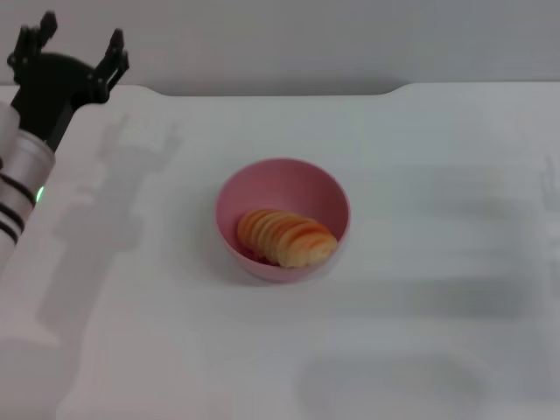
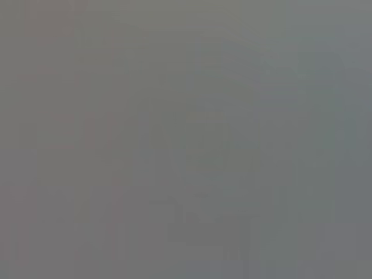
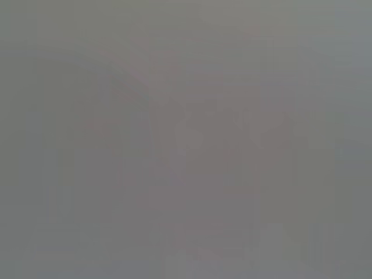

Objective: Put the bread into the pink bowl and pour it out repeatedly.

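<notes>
The pink bowl [image 1: 282, 219] stands upright near the middle of the white table. The bread [image 1: 286, 237], an orange-golden ridged loaf, lies inside it, leaning on the near wall. My left gripper [image 1: 77, 48] is raised at the far left, well away from the bowl, open and empty. My right gripper is out of the head view. Both wrist views show only flat grey.
The white table [image 1: 420, 157] spreads all around the bowl; its far edge meets a grey wall at the back. My left arm [image 1: 22, 175] runs down the left edge of the view.
</notes>
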You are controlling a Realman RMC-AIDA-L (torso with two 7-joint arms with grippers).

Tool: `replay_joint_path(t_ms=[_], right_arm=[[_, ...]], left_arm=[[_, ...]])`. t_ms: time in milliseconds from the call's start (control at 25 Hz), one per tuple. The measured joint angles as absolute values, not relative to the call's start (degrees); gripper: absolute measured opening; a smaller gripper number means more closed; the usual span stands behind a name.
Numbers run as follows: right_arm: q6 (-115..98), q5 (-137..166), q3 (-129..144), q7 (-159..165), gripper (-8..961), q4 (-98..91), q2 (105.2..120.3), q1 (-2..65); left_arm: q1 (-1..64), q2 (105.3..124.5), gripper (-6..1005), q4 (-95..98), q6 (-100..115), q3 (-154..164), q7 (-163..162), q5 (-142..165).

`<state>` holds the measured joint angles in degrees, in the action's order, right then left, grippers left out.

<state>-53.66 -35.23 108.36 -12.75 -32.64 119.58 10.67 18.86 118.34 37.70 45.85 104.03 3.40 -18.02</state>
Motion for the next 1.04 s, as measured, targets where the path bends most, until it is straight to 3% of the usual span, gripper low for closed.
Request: replay_joint_path(t_ms=[280, 1040], right_arm=[[-60.98, -35.37, 110.97, -8.18, 572, -28.88, 119.72, 10.61], [-67.99, -36.21, 115.91, -6.53, 572, -23.69, 119.8, 10.02]], left_arm=[[20.89, 118.54, 858, 28.36, 48.11, 104.37, 0.53, -18.49], [21.03, 118.74, 857, 26.21, 48.28, 105.4, 0.91, -18.56]])
